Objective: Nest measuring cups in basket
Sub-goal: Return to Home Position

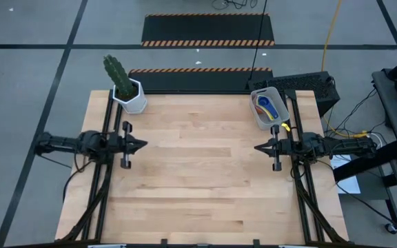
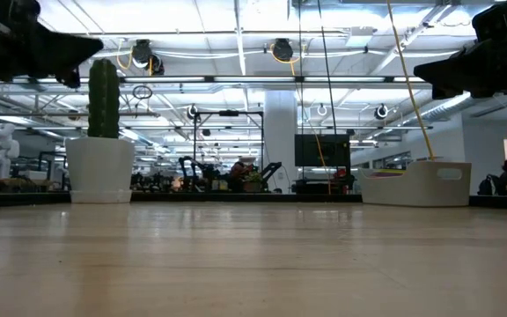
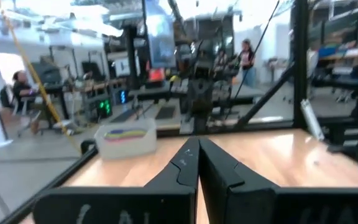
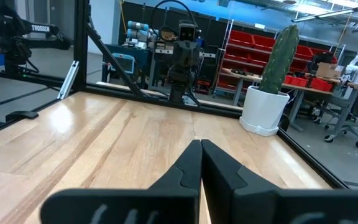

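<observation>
The light grey-blue basket stands at the table's far right, resting on its base; it also shows in the low view and the left wrist view. Nested measuring cups lie inside it, blue, yellow and red showing. A yellow tag on my right arm shows by the basket's near rim. My left gripper hangs shut at the table's left side, pointing level toward the right. My right gripper hangs shut at the right side, just near of the basket, pointing left. Both hold nothing.
A white hexagonal pot with a green cactus stands at the far left corner. The bare wooden tabletop lies between the two grippers. People sit in the room beyond the table.
</observation>
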`<state>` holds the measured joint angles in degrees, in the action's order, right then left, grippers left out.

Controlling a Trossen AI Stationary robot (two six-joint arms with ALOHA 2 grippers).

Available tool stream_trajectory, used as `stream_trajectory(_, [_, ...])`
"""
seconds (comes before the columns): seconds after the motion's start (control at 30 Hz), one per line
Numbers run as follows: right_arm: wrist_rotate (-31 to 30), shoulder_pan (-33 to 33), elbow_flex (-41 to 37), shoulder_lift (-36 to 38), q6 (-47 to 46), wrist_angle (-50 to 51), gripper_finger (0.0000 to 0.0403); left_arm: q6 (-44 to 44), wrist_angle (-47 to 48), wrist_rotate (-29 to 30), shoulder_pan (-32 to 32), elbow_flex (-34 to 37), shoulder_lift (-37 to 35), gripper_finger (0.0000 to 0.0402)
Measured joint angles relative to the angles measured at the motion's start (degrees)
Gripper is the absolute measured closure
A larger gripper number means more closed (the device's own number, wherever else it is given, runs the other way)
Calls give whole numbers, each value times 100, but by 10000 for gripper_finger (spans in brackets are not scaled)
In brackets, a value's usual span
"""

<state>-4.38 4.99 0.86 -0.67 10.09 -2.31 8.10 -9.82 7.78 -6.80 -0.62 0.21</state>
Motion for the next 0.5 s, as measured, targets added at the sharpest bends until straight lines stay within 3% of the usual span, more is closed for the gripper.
stream_trajectory(0.27, [0,0,1,0,0,-2,403,-345,802,-322,398,-2,2,397])
stream_trajectory(0.5, [0,1,0,0,0,-2,403,-481,887,-548,541,-9,7,383])
